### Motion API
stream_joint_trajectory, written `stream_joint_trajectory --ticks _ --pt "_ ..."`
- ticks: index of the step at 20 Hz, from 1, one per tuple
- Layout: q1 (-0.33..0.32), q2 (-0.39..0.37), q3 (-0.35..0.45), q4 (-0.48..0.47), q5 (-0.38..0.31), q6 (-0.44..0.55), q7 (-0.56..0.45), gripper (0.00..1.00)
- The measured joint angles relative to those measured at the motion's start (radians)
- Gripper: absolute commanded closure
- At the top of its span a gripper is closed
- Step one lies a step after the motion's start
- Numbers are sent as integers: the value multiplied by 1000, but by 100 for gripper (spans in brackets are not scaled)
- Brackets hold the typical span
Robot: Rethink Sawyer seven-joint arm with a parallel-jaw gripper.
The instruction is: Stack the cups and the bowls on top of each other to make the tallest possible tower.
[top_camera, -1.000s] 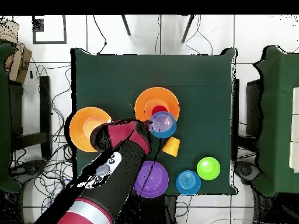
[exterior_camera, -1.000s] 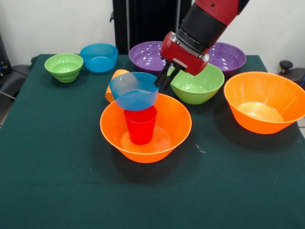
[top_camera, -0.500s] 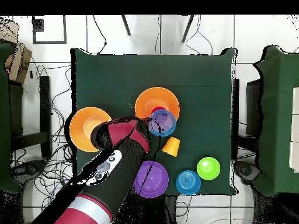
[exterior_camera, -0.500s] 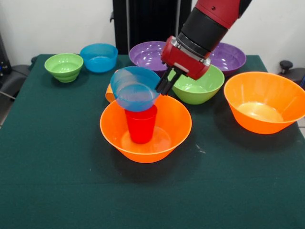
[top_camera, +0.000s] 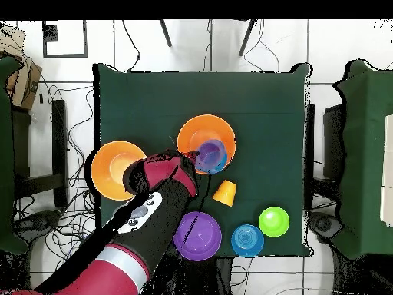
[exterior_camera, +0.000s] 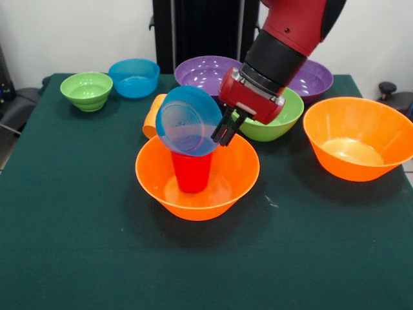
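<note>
My gripper (exterior_camera: pixel 222 132) is shut on the rim of a small blue bowl (exterior_camera: pixel 189 121). The bowl is tilted steeply, its opening turned sideways, just above a red cup (exterior_camera: pixel 191 172). The red cup stands upright inside a large orange bowl (exterior_camera: pixel 147 177) at mid-table. In the overhead view the gripper (top_camera: pixel 193 160) holds the blue bowl (top_camera: pixel 210 156) over that orange bowl (top_camera: pixel 198 132). An orange cup (exterior_camera: pixel 152 115) lies on its side behind the orange bowl, and it also shows in the overhead view (top_camera: pixel 225 192).
A second large orange bowl (exterior_camera: pixel 358 145) sits at the right. A medium green bowl (exterior_camera: pixel 274 123) and two purple bowls (exterior_camera: pixel 203 74) (exterior_camera: pixel 316 77) stand behind the arm. A small green bowl (exterior_camera: pixel 86 89) and another blue bowl (exterior_camera: pixel 134 77) stand at the back left.
The gripper has moved closer over the orange bowl and turned. The blue bowl has tipped from nearly level to steeply on edge above the red cup.
</note>
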Motion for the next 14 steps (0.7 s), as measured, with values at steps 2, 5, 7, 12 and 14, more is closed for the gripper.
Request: stream_joint_trajectory --ticks 2,5,7,12,14 --pt "0 6 0 0 3 -2 0 100" --pt "0 8 0 0 4 -2 0 100" --pt "0 7 0 0 4 -2 0 100" --pt "0 -5 0 0 4 -2 0 100" --pt "0 -22 0 0 4 -2 0 100"
